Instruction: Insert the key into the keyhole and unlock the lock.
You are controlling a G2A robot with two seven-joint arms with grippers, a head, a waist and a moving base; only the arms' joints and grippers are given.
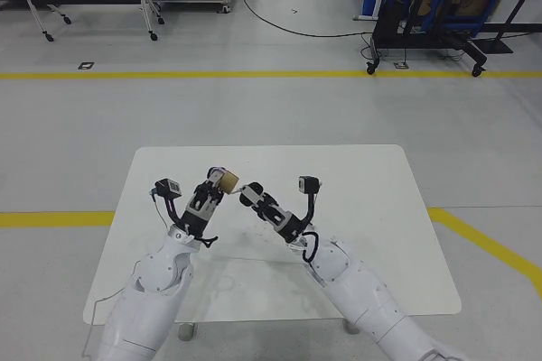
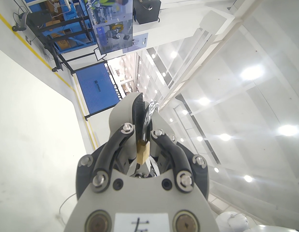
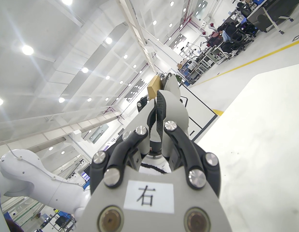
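Two arms are held up over the white bench, and their tips are brought close together above its middle part. The lock, a small padlock with a brass body, is kept in the air there, well clear of the bench top.

The left fingers are closed on it. In the left wrist view the left fingers are seen pressed from both sides on the shiny metal loop of the lock. The brass body is left outside the grip, on the side turned away from that camera.

The right fingers are placed just beside the brass body, tip towards it. In the right wrist view the right fingers are shown almost fully closed. A thin flat metal piece, the key, is clamped between them and is seen edge-on. The lock is found directly at the end of these fingers, with the white tips of the other arm behind it. The key is pointed at the brass body, but it cannot be told if its end is already inside the keyhole, because the keyhole itself is hidden.

A yellow line is painted on the grey floor beyond the bench.
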